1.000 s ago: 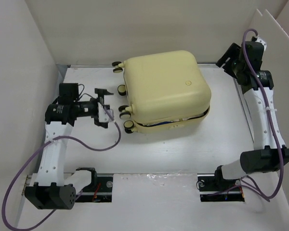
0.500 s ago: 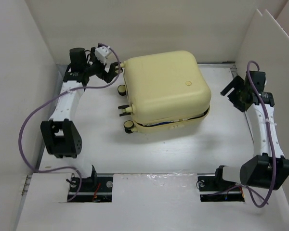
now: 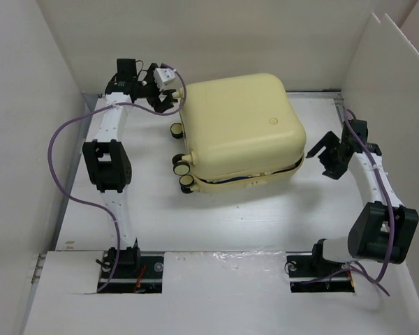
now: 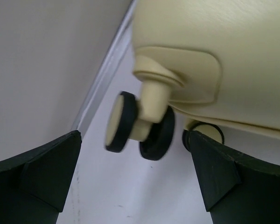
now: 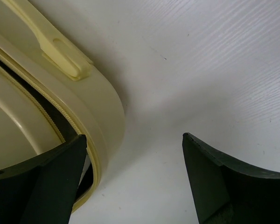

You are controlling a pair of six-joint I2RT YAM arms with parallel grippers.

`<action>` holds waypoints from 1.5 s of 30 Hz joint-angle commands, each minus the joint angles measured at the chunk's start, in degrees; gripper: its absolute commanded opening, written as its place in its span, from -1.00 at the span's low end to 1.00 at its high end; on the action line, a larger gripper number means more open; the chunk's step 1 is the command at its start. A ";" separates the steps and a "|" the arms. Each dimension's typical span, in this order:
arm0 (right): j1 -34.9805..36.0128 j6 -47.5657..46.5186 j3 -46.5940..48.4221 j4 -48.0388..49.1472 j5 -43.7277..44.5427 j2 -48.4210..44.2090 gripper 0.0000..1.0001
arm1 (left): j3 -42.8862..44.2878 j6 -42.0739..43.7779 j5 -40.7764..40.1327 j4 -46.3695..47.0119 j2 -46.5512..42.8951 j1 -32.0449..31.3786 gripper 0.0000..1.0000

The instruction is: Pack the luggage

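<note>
The luggage (image 3: pixel 241 129) is a pale yellow hard-shell suitcase lying flat mid-table. Its lid is down but slightly ajar, with a dark gap along the front and right rim. Black-and-cream wheels (image 3: pixel 178 162) stick out on its left side. My left gripper (image 3: pixel 166 103) is open at the suitcase's back left corner. In the left wrist view, the left gripper (image 4: pixel 134 140) has a double wheel (image 4: pixel 140 127) just ahead of its open fingers. My right gripper (image 3: pixel 327 156) is open and empty beside the suitcase's right side. In the right wrist view, the right gripper (image 5: pixel 134 138) has its left finger (image 5: pixel 51 182) over the luggage rim (image 5: pixel 91 100).
White walls (image 3: pixel 42 105) enclose the table on the left, back and right. The left gripper is close to the back left wall corner (image 4: pixel 60 60). Bare white tabletop (image 3: pixel 251 223) lies in front of the suitcase.
My left arm has swung from the table's left middle to the suitcase's back left corner. My right arm has come from the back right corner down to the suitcase's right side.
</note>
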 commanded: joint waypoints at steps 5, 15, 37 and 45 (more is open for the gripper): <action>0.41 3.71 -3.18 5.99 -2.09 0.57 0.75 | -2.28 21.93 8.22 -15.10 -2.45 0.21 0.99; 5.86 7.66 -3.70 10.99 -3.14 5.58 0.73 | -5.09 4.80 0.21 10.20 0.54 -1.99 0.80; 14.91 -5.78 45.49 8.80 -16.22 44.24 0.59 | -28.37 22.77 -2.68 -14.11 -19.57 -3.22 -1.00; 19.13 -5.35 64.10 15.91 -32.03 56.45 0.57 | -45.23 34.84 -9.45 -30.82 -36.78 -13.13 -1.00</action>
